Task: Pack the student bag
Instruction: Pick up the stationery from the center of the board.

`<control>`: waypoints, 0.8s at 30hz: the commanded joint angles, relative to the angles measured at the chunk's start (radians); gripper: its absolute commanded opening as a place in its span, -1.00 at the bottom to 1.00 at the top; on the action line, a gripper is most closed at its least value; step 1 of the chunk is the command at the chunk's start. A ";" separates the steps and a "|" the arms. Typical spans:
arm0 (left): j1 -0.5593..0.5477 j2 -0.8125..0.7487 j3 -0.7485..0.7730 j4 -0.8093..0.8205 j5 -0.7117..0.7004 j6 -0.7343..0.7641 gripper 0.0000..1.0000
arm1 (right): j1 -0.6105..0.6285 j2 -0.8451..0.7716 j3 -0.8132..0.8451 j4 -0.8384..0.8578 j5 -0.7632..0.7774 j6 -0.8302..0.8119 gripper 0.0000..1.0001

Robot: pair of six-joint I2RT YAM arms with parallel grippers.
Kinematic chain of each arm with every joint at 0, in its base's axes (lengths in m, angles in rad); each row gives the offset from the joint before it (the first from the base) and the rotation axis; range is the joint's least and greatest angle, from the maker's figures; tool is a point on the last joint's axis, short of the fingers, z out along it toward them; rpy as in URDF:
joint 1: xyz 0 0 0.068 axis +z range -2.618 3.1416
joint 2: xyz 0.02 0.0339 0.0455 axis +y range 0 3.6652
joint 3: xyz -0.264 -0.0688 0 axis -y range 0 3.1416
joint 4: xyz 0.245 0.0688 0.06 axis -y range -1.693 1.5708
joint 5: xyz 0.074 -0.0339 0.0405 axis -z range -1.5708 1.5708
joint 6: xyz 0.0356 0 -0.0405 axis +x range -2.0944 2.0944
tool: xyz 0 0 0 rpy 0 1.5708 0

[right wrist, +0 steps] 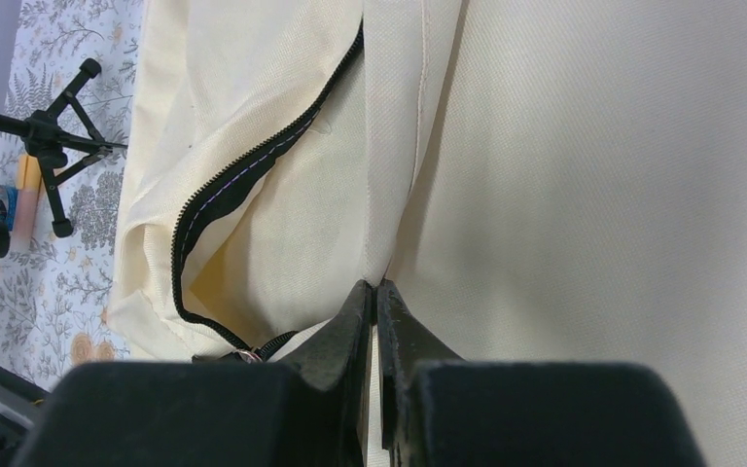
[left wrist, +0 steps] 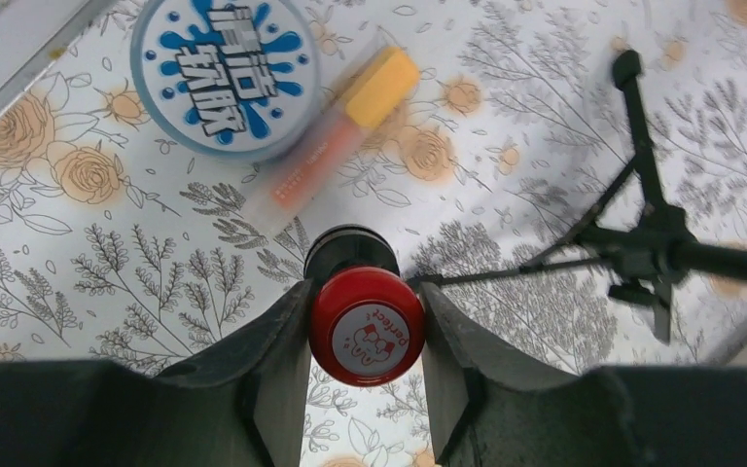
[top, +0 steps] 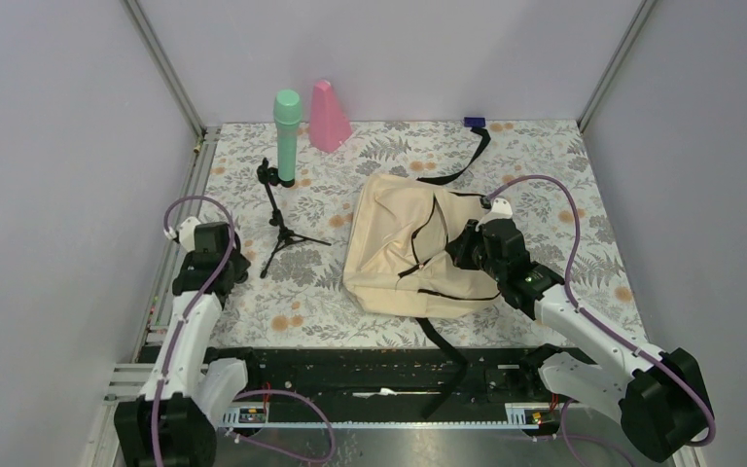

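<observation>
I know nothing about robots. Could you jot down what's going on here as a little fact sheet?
Left gripper: closed on a red-capped container
Right gripper: pinching fabric of the student bag
Bag: lying on the table, zipper partly open
Nearby: green microphone on tripod, pink cone, round blue-and-white tin, orange marker

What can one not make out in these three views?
- Top external: the left arm hides the red-capped container, the round tin and the marker.
- Left wrist: the marker is blurred, its print unreadable; the right edge cuts off the tripod.
- Right wrist: the fabric of the student bag hides its inside; the zipper gap shows only pale fabric.
</observation>
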 commanded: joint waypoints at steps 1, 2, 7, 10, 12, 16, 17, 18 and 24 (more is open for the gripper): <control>-0.121 -0.126 0.071 -0.112 -0.086 0.043 -1.00 | -0.010 -0.006 0.033 -0.019 0.011 -0.022 -1.00; -0.163 -0.145 0.082 -0.143 -0.108 0.046 -1.00 | -0.010 0.002 0.044 -0.020 0.007 -0.026 -1.00; -0.524 -0.208 0.149 -0.237 -0.243 0.080 -1.00 | -0.010 0.034 0.087 -0.078 -0.003 -0.058 -1.00; -0.708 -0.201 0.183 -0.264 -0.290 0.064 -1.00 | -0.010 0.036 0.095 -0.085 0.009 -0.064 -1.00; -0.832 -0.194 0.201 -0.243 -0.312 0.060 -1.00 | -0.009 0.039 0.103 -0.096 0.009 -0.065 -1.00; -1.079 -0.119 0.298 -0.221 -0.402 0.068 -1.00 | -0.010 0.035 0.113 -0.116 0.016 -0.059 -1.00; -1.134 -0.092 0.330 -0.210 -0.426 0.081 -1.00 | -0.010 0.032 0.113 -0.121 0.019 -0.060 -1.00; -1.186 -0.056 0.367 -0.194 -0.445 0.098 -1.00 | -0.010 0.030 0.114 -0.125 0.024 -0.060 -1.00; -1.297 0.192 0.540 0.069 -0.276 0.218 -1.00 | -0.010 0.019 0.115 -0.144 0.043 -0.056 -1.00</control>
